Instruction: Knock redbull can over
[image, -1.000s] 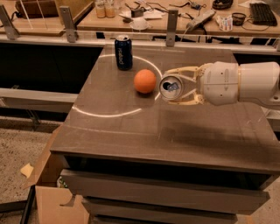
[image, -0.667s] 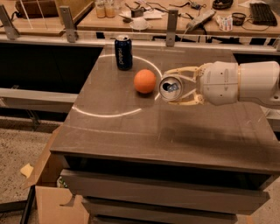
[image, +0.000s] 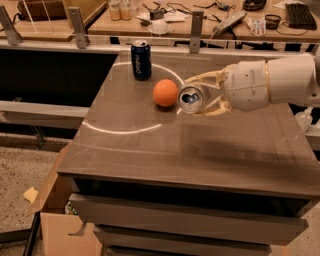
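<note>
The redbull can (image: 192, 99) is a silver can held tipped in the air above the table, its shiny pull-tab top facing the camera. It is just right of an orange ball (image: 165, 93). My gripper (image: 190, 97) reaches in from the right, well above the table top. Its two pale fingers (image: 206, 77) lie above and below the can and hold it. The can's body is hidden behind its top and the white gripper housing.
A dark blue can with white lettering (image: 141, 60) stands upright at the back of the dark table (image: 150, 150). A white arc is drawn on the table top. A cluttered wooden bench (image: 165, 25) runs behind. A cardboard box (image: 55, 225) stands at the lower left.
</note>
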